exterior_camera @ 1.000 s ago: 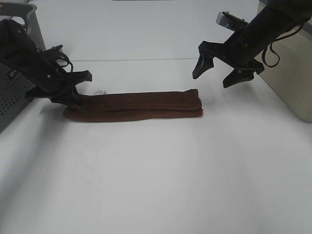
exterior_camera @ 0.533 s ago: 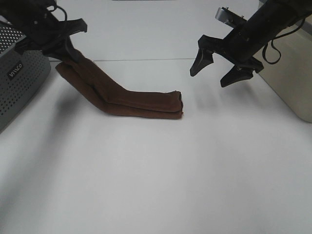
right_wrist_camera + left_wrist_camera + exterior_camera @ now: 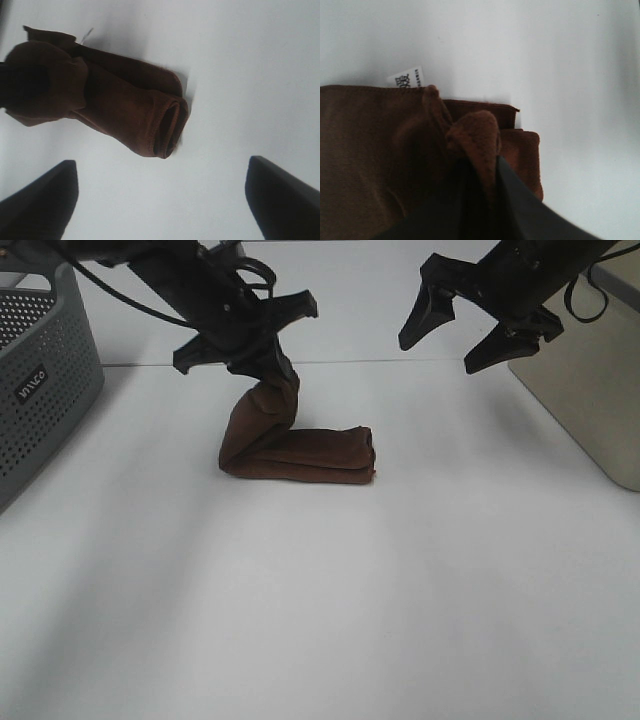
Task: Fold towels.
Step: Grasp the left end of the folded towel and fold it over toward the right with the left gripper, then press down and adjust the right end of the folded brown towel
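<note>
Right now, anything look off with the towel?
Nothing damaged. One end of the towel is bunched in the left gripper, standing up crumpled rather than flat; its layers on the table sit offset. The right gripper hangs open, clear of it.

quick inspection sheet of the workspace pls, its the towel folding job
surface: white table, no stains seen
job's things: dark brown terry-cloth towel, folded narrow, one end raised and bending over the rest; white tag at an edge
clutter: nothing seen
grippers: left gripper shut on the raised towel end; right gripper open, in the air, holding nothing
cables: black cable looped above left gripper
surroundings: grey perforated plastic basket left, beige box right
</note>
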`<state>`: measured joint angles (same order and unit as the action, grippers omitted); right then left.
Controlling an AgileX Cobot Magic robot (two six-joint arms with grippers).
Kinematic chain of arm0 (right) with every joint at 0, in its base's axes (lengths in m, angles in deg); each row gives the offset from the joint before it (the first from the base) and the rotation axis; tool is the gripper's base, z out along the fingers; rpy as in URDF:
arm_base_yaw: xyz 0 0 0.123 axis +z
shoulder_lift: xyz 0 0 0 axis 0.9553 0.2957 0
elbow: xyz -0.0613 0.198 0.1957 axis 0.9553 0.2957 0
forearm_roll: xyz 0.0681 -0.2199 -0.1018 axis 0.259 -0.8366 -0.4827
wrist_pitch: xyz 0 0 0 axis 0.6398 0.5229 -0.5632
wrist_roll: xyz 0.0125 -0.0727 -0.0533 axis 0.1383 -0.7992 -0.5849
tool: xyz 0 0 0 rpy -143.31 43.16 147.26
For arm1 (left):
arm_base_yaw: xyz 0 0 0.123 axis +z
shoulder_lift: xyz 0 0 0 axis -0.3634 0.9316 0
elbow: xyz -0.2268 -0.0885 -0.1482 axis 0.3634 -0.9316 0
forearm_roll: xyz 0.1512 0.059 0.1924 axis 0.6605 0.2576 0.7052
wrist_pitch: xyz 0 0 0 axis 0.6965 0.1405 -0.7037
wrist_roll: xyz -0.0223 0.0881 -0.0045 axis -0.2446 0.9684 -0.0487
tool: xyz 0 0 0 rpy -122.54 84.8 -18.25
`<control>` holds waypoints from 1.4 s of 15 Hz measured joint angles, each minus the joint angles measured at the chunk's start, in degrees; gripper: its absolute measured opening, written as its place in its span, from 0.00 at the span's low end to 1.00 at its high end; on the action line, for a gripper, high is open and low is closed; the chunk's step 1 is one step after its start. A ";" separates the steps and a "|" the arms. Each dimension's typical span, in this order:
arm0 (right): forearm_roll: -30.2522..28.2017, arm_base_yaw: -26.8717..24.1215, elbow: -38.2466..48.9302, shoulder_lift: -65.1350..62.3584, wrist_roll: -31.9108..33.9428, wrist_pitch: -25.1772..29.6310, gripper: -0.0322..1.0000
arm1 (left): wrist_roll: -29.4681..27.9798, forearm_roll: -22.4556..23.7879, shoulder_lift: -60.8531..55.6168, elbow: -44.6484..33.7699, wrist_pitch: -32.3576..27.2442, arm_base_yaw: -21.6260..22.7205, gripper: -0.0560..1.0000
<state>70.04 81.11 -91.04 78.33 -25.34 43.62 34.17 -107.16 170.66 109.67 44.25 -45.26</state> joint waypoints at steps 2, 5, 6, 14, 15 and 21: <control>-0.46 0.00 0.00 -0.29 0.00 0.80 0.85 | -0.86 -3.21 3.32 2.41 1.60 -2.06 0.36; -0.57 0.00 0.00 -0.46 0.00 0.80 0.85 | -0.86 -7.33 4.30 4.01 5.21 -4.70 0.57; -0.57 0.00 0.00 -0.46 0.00 0.86 0.85 | -0.86 -7.91 4.30 4.87 5.16 -4.81 0.59; 17.02 4.07 0.00 4.64 -7.16 0.57 0.85 | 1.55 1.49 0.46 11.86 -8.02 6.25 0.61; 20.23 6.13 0.00 6.36 -9.40 -0.29 0.85 | 1.55 2.75 0.11 11.86 -9.63 7.28 0.61; 38.62 9.68 -0.92 16.50 -19.65 -6.65 0.85 | 1.60 8.31 -0.11 11.86 -14.21 8.31 0.61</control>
<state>108.66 90.79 -91.96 94.83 -44.99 36.97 35.77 -98.85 170.55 121.53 30.04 -36.95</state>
